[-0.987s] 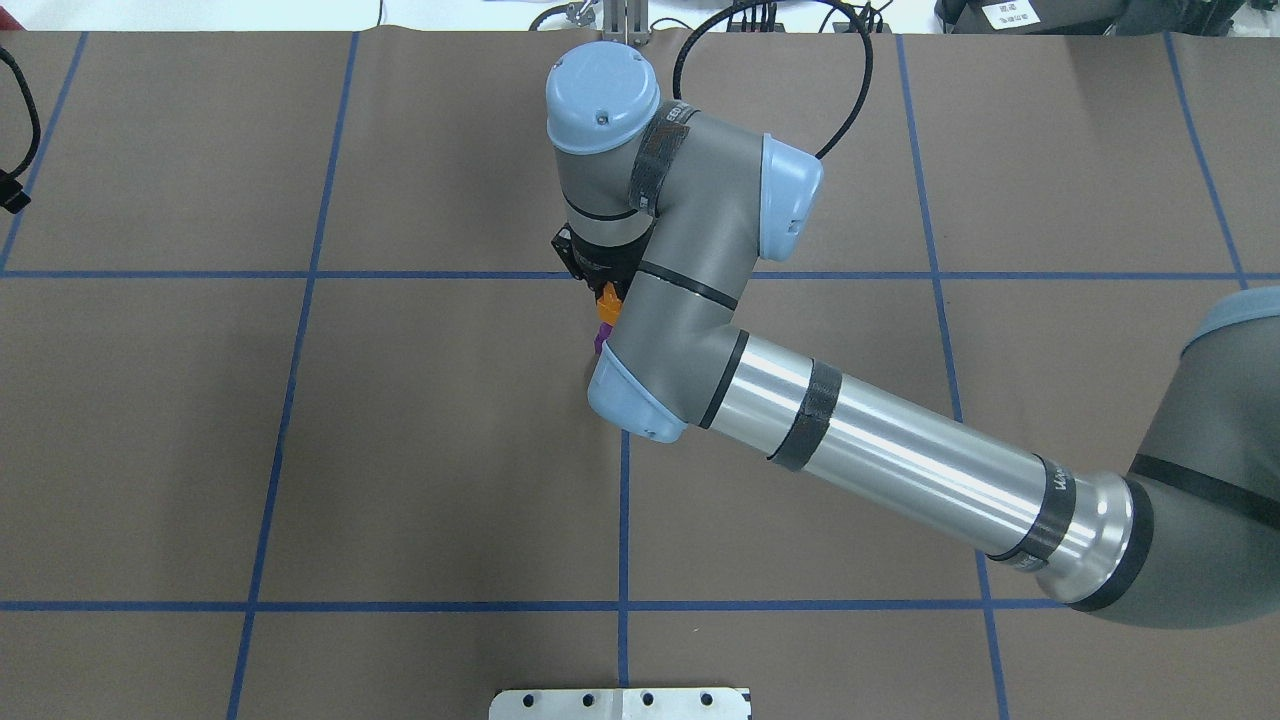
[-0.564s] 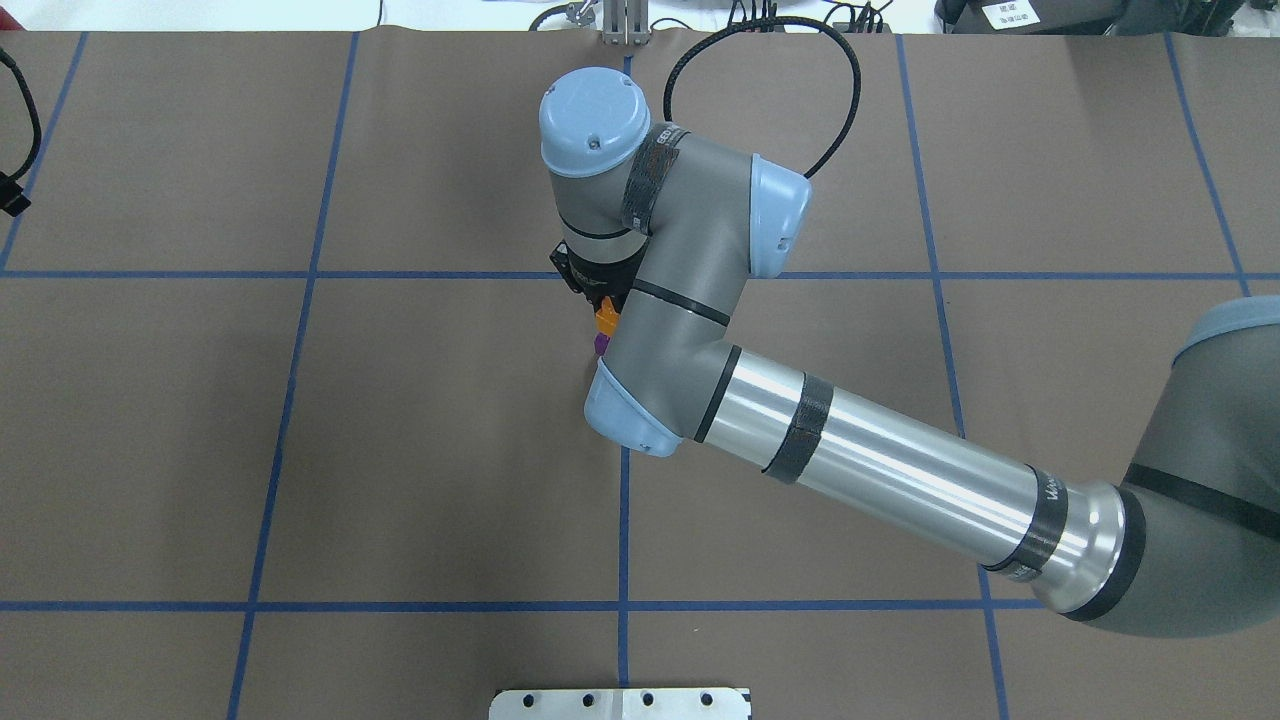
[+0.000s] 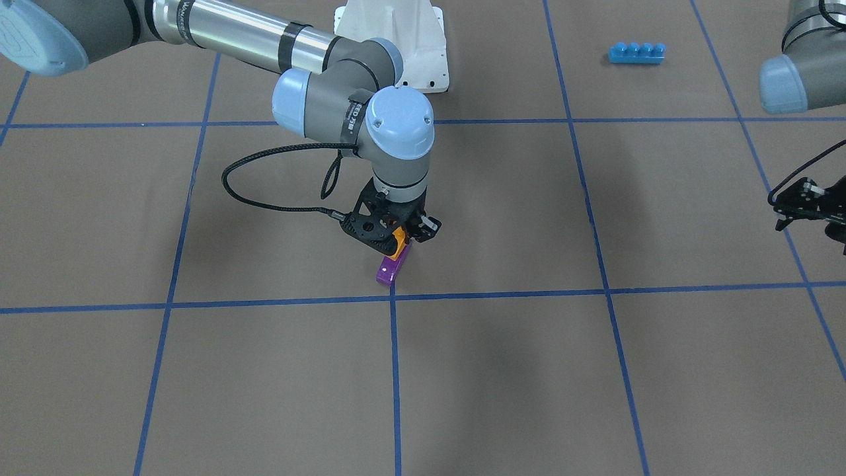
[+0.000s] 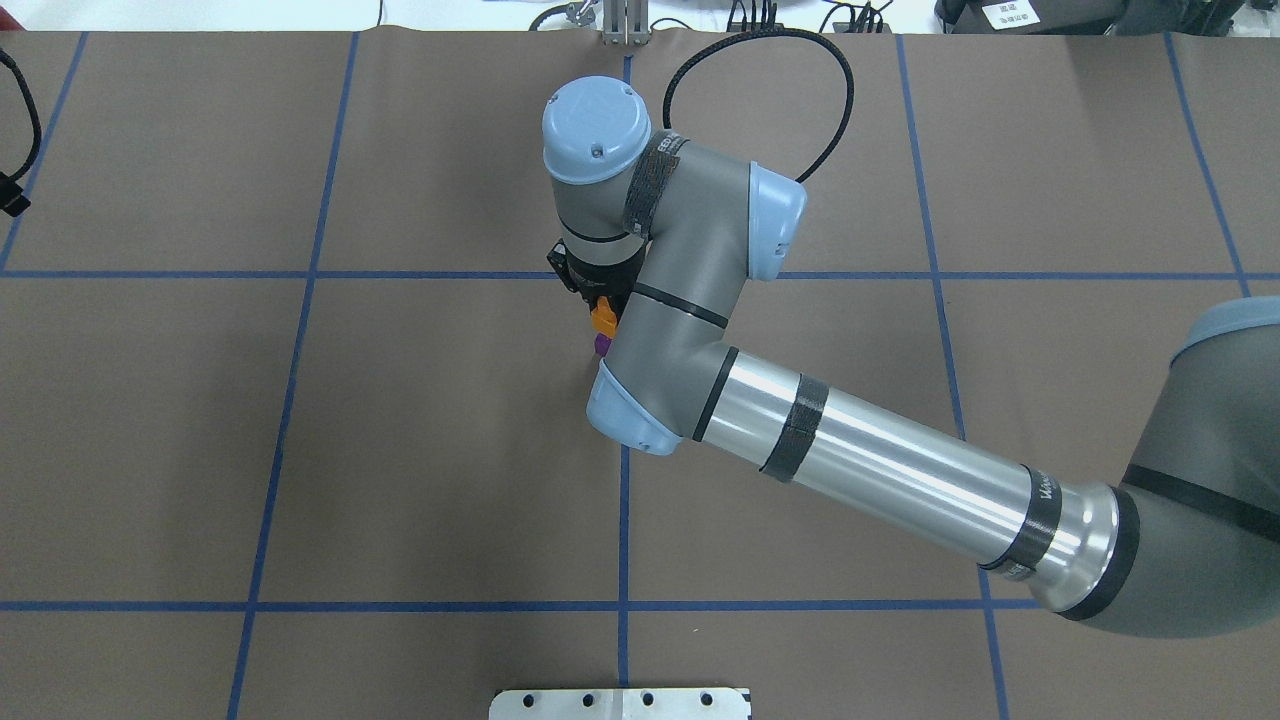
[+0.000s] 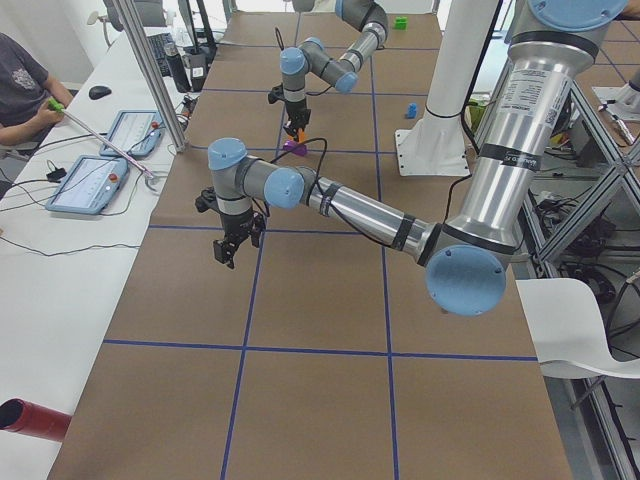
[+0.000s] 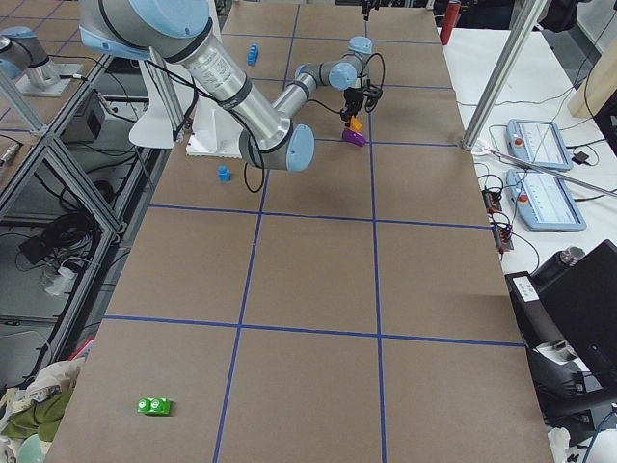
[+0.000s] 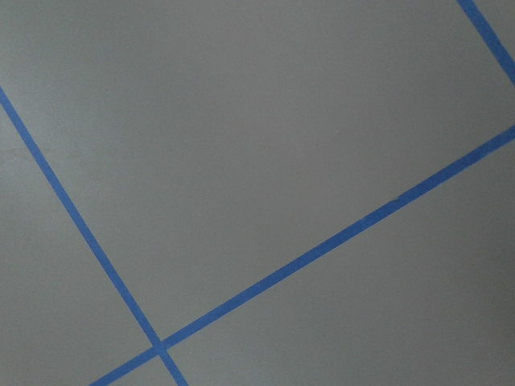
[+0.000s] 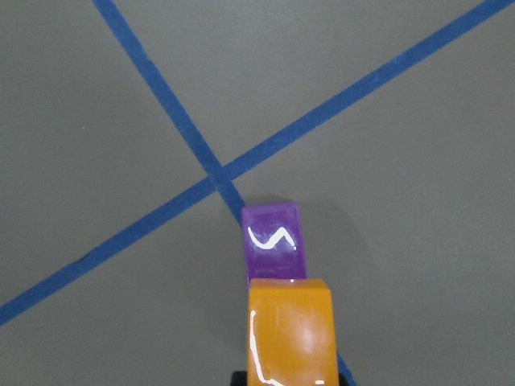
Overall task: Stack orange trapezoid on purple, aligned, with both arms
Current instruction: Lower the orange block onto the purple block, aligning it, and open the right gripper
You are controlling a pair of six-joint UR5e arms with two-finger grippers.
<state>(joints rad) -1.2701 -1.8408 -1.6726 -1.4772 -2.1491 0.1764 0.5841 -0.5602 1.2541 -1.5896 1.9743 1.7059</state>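
Note:
My right gripper (image 3: 398,239) is shut on the orange trapezoid (image 3: 398,242) and holds it just over the far end of the purple brick (image 3: 391,270), which lies on the brown table by a blue tape crossing. I cannot tell whether the two touch. In the right wrist view the orange trapezoid (image 8: 290,330) overlaps the near end of the purple brick (image 8: 273,240), roughly in line with it. From overhead only slivers of orange (image 4: 603,318) and purple (image 4: 601,345) show beside the wrist. My left gripper (image 3: 809,210) hangs open and empty far off at the table's side.
A long blue four-stud brick (image 3: 636,52) lies near the white base pedestal (image 3: 396,39). A small blue brick (image 6: 224,174) and a green brick (image 6: 154,406) lie elsewhere on the table. An operator (image 5: 20,85) sits beside the table.
My right wrist has shifted a little toward the robot and down with the orange trapezoid, so it now covers more of the purple brick. The purple brick has not moved.

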